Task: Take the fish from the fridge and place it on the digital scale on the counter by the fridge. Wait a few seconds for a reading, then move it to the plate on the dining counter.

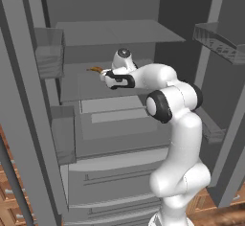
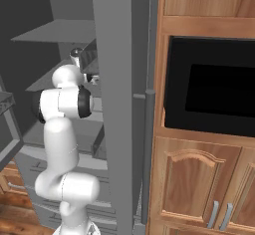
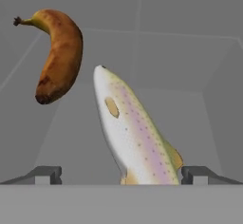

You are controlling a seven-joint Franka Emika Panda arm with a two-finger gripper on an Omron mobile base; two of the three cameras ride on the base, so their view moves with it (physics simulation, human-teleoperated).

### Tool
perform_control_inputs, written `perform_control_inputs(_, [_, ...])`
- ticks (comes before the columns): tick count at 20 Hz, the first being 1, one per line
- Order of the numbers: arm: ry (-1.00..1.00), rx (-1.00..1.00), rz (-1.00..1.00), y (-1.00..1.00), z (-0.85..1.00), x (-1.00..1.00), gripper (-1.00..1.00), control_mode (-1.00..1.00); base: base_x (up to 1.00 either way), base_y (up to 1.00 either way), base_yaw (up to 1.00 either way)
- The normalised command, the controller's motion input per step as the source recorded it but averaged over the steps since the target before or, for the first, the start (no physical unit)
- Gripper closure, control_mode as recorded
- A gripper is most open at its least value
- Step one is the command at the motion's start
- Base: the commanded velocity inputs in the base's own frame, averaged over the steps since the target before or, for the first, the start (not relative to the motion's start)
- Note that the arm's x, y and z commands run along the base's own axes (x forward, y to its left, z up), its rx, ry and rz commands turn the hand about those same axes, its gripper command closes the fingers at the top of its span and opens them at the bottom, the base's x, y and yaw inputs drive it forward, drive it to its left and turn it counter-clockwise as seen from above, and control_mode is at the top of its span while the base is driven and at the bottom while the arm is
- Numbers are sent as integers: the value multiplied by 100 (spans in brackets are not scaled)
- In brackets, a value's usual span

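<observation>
In the hand view the fish lies on a grey fridge shelf, pale and speckled with a pink stripe, its tail end between my two fingertips. My gripper is open, one fingertip at the left and one at the right, the fish's rear part in the gap. The jaws stand apart from the fish's sides. In the left base view my hand reaches into the open fridge at a middle shelf. The arm also reaches into the fridge in the right base view.
A curved orange-brown banana lies on the same shelf, left of the fish; its tip shows beside my hand. An open fridge door stands close on the right. Door bins flank the left. Wooden cabinets and a dark oven stand beyond.
</observation>
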Motion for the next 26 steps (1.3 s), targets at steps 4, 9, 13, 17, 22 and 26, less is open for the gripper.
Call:
perform_control_inputs(4, [0,0,0,0,-17,0,100,-100,0,0,0])
perform_control_inputs(9, [0,0,0,0,-16,0,100,-100,0,0,0])
perform_control_inputs(13, [0,0,0,0,-12,0,100,-100,0,0,0])
perform_control_inputs(17, [0,0,0,0,-6,0,100,-100,0,0,0])
perform_control_inputs(22, [1,0,0,0,0,-12,100,-100,0,0,0])
perform_control_inputs(26, [0,0,0,-2,0,-49,100,-100,0,0,0])
